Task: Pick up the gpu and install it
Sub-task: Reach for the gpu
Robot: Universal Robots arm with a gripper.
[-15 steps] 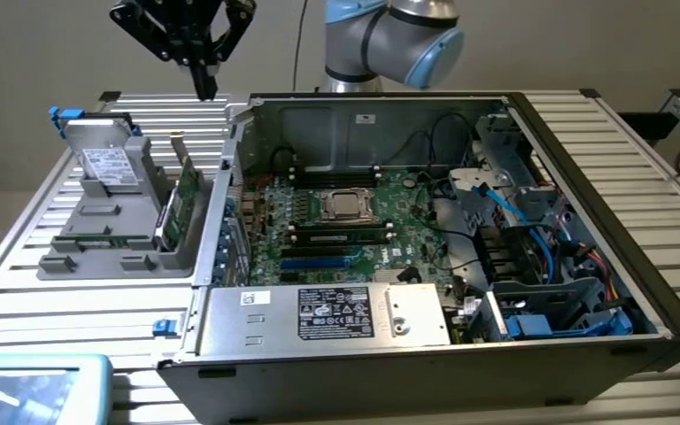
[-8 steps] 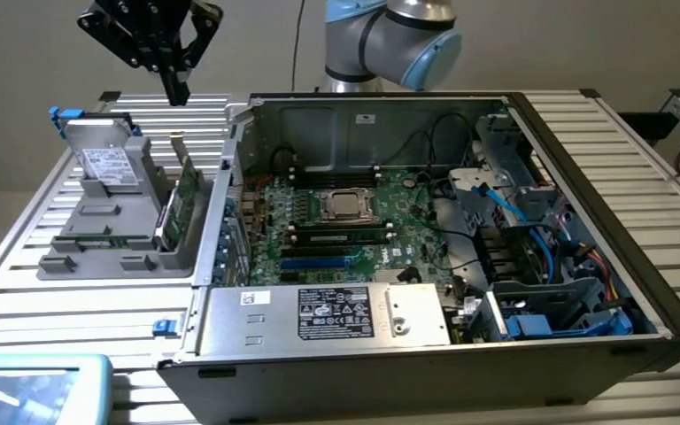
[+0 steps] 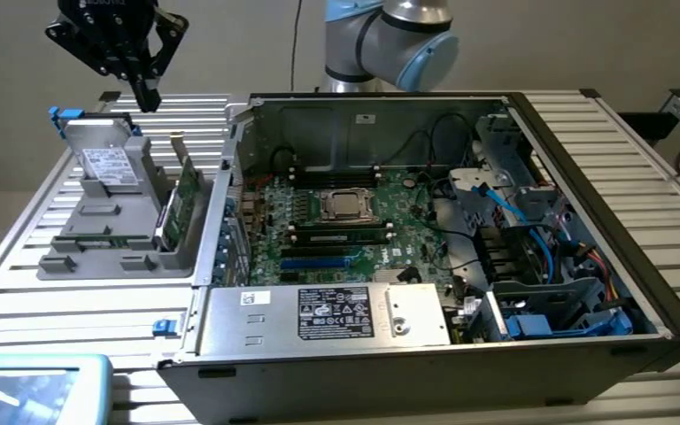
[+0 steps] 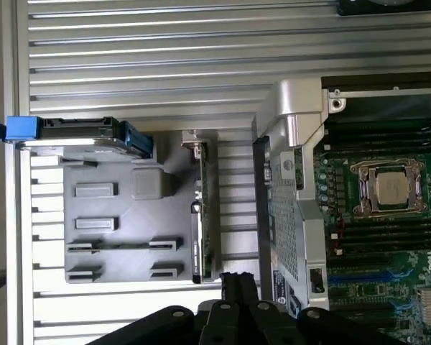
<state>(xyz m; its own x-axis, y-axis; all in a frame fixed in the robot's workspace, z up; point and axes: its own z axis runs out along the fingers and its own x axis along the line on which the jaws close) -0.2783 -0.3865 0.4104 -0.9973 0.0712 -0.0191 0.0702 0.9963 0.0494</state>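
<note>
From the exterior view's left: gray holder (image 3: 92, 239) on the slatted table (image 3: 33, 301), w/ a silver hard drive (image 3: 106, 166) propped at its far end. High over that end hangs the gripper (image 3: 146, 99) — tips pressed together, nothing in them. Next, the gpu (image 3: 181, 208) stands on edge in the holder's right-hand slot, just beside the open PC case (image 3: 576, 221) wall: thin green board, silver bracket at the far end. Inside the case — motherboard (image 3: 316, 232) w/ CPU socket (image 3: 347, 204), PSU (image 3: 328, 314) nearest.
</note>
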